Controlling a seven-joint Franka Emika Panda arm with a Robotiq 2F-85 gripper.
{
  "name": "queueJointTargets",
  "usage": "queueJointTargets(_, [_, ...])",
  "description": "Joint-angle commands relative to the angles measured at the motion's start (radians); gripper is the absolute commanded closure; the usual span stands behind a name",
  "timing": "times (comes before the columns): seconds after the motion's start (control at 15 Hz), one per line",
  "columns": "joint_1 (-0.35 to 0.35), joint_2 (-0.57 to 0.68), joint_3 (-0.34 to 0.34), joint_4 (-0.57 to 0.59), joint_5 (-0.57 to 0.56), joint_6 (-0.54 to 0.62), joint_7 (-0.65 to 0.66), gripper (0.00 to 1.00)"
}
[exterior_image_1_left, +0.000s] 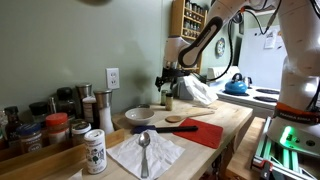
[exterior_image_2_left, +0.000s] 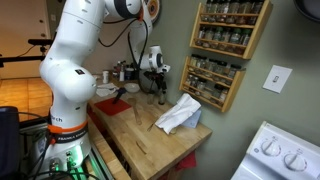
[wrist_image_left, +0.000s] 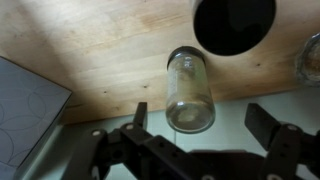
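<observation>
In the wrist view a clear glass jar (wrist_image_left: 190, 90) stands upside down on the wooden counter (wrist_image_left: 100, 50), seen from above with its round base towards the camera. My gripper (wrist_image_left: 200, 115) is open just above it, the dark fingers wide apart on either side of the base and not touching it; the jar sits nearer the left finger (wrist_image_left: 140, 112). In both exterior views the gripper (exterior_image_1_left: 170, 80) (exterior_image_2_left: 157, 72) hangs over the jar (exterior_image_1_left: 168, 100) close to the pale green wall.
A crumpled white cloth (exterior_image_1_left: 197, 92) (exterior_image_2_left: 178, 115) lies beside the jar. A black round object (wrist_image_left: 233, 22) and another glass item (wrist_image_left: 310, 55) stand nearby. On the counter are a bowl (exterior_image_1_left: 140, 115), a wooden spoon (exterior_image_1_left: 185, 122), a red cloth (exterior_image_1_left: 205, 132) and a napkin with a metal spoon (exterior_image_1_left: 145, 150).
</observation>
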Motion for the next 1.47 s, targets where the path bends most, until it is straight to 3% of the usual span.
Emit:
queueJointTargets(0.0, [0.035,0.04,-0.036,0.027,0.039,0.004,-0.02,0.03])
queueJointTargets(0.27, [0.046,0.069,-0.048,0.049,0.065,-0.003,-0.033,0.15])
queueJointTargets(0.53, [0.054,0.094,-0.057,0.065,0.099,-0.001,-0.037,0.58])
queueJointTargets(0.67, [0.06,0.096,-0.063,0.073,0.106,-0.005,-0.039,0.72])
queueJointTargets(1.4, [0.085,-0.037,-0.115,-0.03,0.045,-0.033,-0.056,0.72])
